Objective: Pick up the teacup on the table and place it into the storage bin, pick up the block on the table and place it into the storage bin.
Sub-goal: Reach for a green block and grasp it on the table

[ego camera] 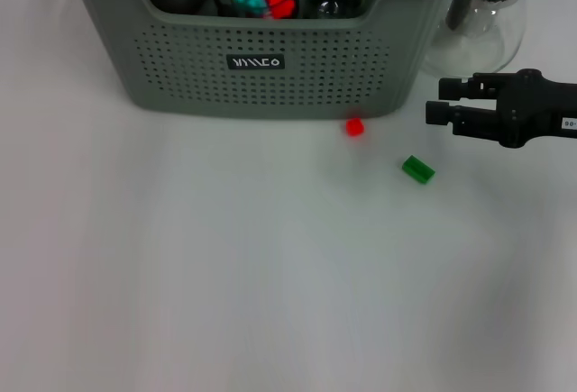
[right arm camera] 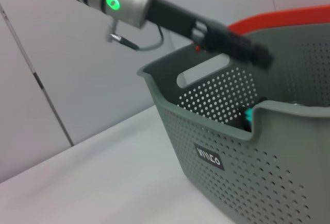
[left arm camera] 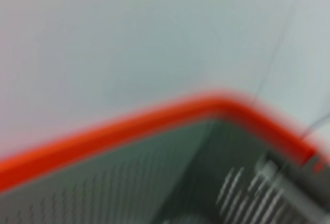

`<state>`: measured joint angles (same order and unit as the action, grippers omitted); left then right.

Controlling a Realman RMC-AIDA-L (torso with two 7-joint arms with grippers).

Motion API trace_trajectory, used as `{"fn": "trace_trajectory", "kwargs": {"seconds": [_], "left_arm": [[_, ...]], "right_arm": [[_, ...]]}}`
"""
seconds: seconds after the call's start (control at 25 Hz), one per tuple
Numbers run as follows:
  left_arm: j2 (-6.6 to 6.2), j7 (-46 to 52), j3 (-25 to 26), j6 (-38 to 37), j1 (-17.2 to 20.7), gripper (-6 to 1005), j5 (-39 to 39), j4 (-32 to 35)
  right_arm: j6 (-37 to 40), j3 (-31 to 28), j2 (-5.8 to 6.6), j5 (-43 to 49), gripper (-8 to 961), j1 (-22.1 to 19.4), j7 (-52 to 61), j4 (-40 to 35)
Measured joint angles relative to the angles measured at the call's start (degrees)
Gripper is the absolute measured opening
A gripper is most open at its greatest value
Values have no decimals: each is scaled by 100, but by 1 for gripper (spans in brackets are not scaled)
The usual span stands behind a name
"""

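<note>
Cups sit in the storage bin [ego camera: 270, 86] already. The empty, open right hand [ego camera: 435, 102] hovers near the green block [ego camera: 417, 169] (still on the surface).

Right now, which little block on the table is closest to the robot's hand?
The green block. It lies just below the right hand, while the red block sits farther off, beside the storage bin.

A clear glass pitcher [ego camera: 480, 15] with a dark lid is standing on the white table [ego camera: 225, 266] at the far right. On the table, the storage bin with its orange far rim is showing – grey inside, its wall ribbed – against a pale panelled wall [right arm camera: 62, 80].
</note>
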<state>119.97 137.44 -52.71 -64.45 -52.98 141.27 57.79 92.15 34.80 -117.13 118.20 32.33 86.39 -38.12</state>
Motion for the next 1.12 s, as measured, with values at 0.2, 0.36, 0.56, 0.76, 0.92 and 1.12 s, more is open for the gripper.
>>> {"fn": "trace_trajectory", "kwargs": {"seconds": [0.2,0.36,0.56,0.76,0.92,1.12], "left_arm": [[118,-1285,800,-1169,1389,671,-2873,1270],[163,-2759,2198,-3066,2137,675,-5083,912],[253,-4311,3356,-4978,2842,674,-5557,222],[474,-6386,2676,-5034,3624,674,-3971,27],[477,-7150,2747,-4906,3594,675,-3120,-902],[476,-7489,2802,-4710,3516,674,-2894,-1405]], "right_arm": [[-4,1,6,1,460,-23,3,3],[-4,0,9,0,459,-25,31,-17],[26,8,17,12,457,-22,48,-35],[198,247,24,271,456,46,200,-340],[734,832,-12,761,455,87,667,-1429],[1313,1554,-110,1848,453,381,2279,-3486]]}}
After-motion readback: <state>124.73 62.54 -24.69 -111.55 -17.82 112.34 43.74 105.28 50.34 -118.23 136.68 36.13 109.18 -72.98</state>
